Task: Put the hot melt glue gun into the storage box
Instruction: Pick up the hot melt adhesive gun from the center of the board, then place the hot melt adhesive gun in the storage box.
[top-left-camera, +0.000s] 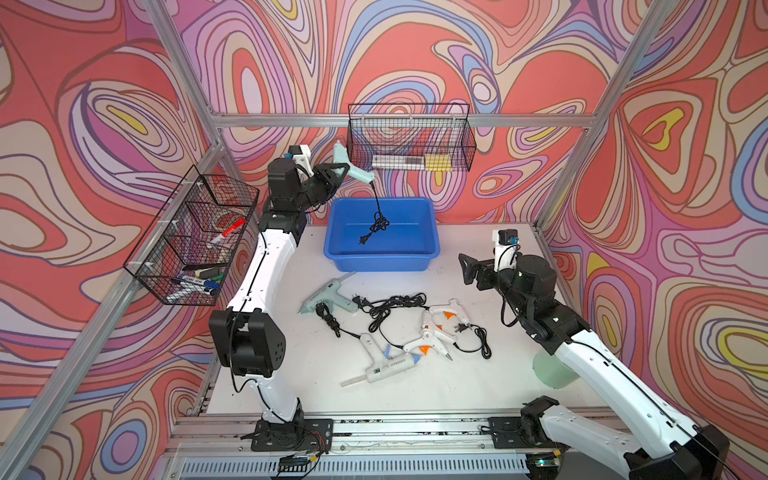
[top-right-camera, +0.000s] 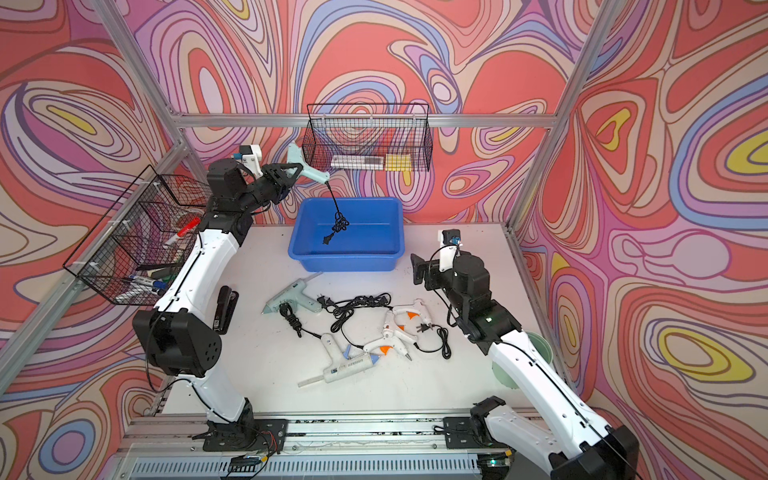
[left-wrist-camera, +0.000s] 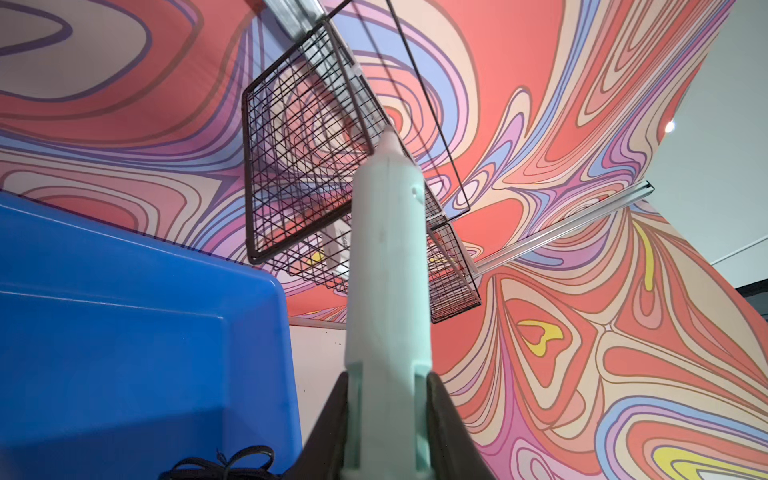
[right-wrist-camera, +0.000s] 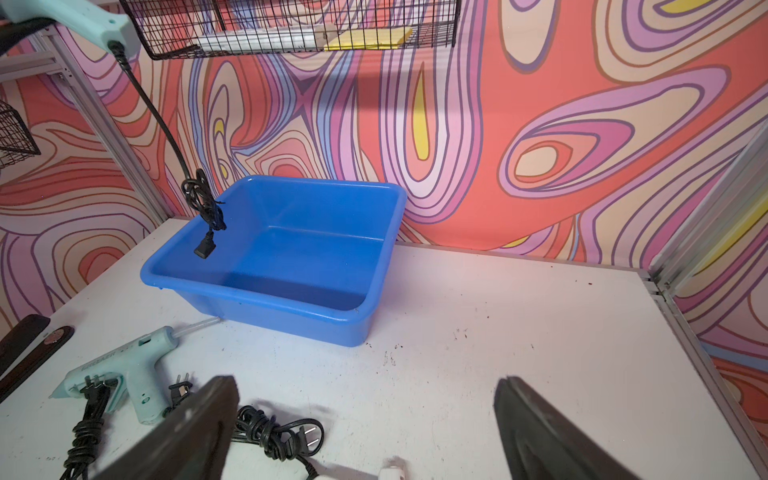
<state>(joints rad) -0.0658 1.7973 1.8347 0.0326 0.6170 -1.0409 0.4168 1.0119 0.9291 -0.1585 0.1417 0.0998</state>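
Although the left wrist view cuts off its handle and blurs its nozzle, the mint-green hot melt glue gun (top-left-camera: 353, 171) is plainly clenched in the left gripper (top-left-camera: 338, 169). It is raised near the far left corner of the storage box (top-left-camera: 382, 261). Its knotted black cord (top-left-camera: 379, 222) dangles over the blue tub; whether the plug touches the floor is unclear. The right gripper (right-wrist-camera: 365, 382) hangs spread and empty above the desk (top-left-camera: 457, 374).
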